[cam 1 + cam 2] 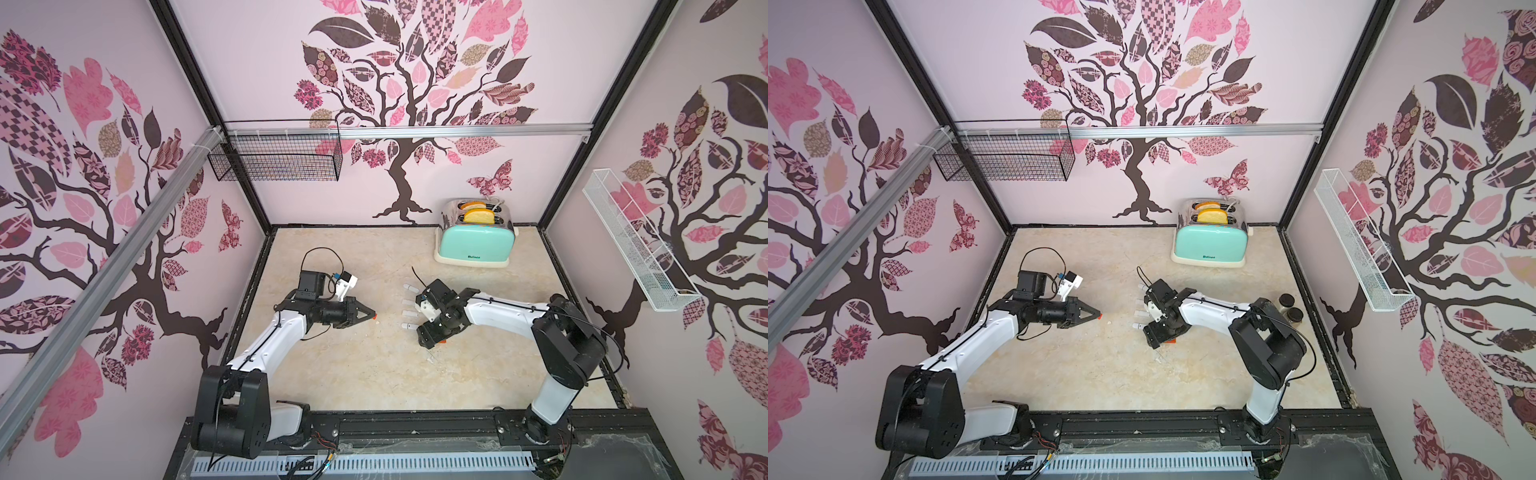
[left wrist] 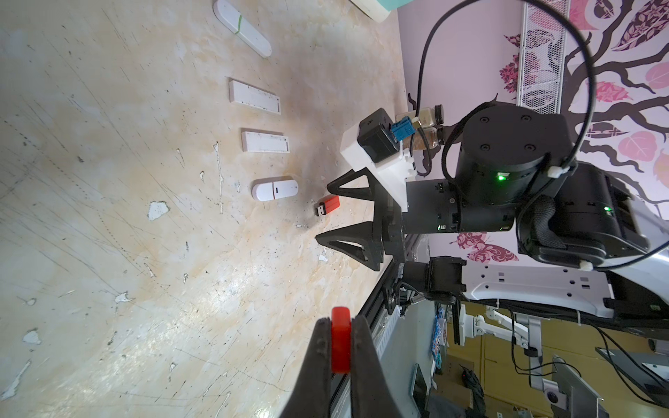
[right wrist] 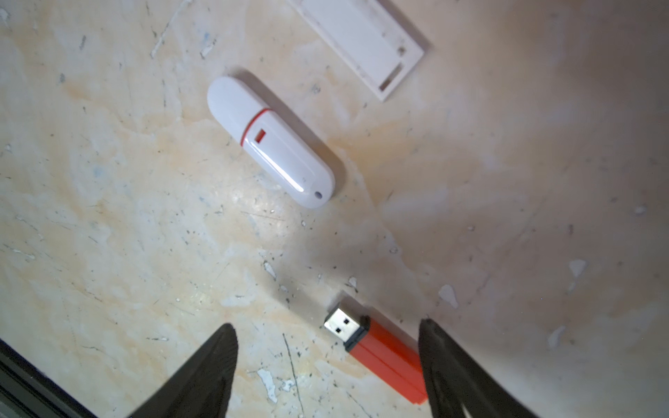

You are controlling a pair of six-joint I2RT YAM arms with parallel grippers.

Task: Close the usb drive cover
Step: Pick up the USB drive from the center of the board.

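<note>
- The left claw [image 1: 371, 315] was clamped on the red cap [image 2: 340, 343] and held it above the counter [image 1: 353, 374], well apart from the drive. Only the rounded end of the cap showed beyond the fingertips.
- The cap appeared to be a small, hollow shell of hard plastic: light, stiff and smooth. Smooth plastic was judged likely to slip or twist between the fingers under an end load. The hold was therefore best kept on the two broad faces, with the open mouth left clear. Which way the mouth faced could not be told.
- The usb drive [image 3: 389, 353] lay flat on the counter with its orange body behind its bare metal plug [image 3: 340, 324]. It lay just beside a capped white drive [image 3: 271, 141].
- The drive was judged light and rigid, and likely to skid on the worn counter if pushed from the plug end. The correct hold was across the long sides of the orange body, toward the rear. The plug and the dark collar were to be left free to receive the cap.
- The right claw [image 3: 325, 325] hung over the drive with its jaws apart, one finger on each side. One finger stood just beside the orange body; contact could not be told. Nothing was held.
- A square, in-line approach of cap to plug was judged necessary, since a tilted cap would jam on the metal edge.
</note>
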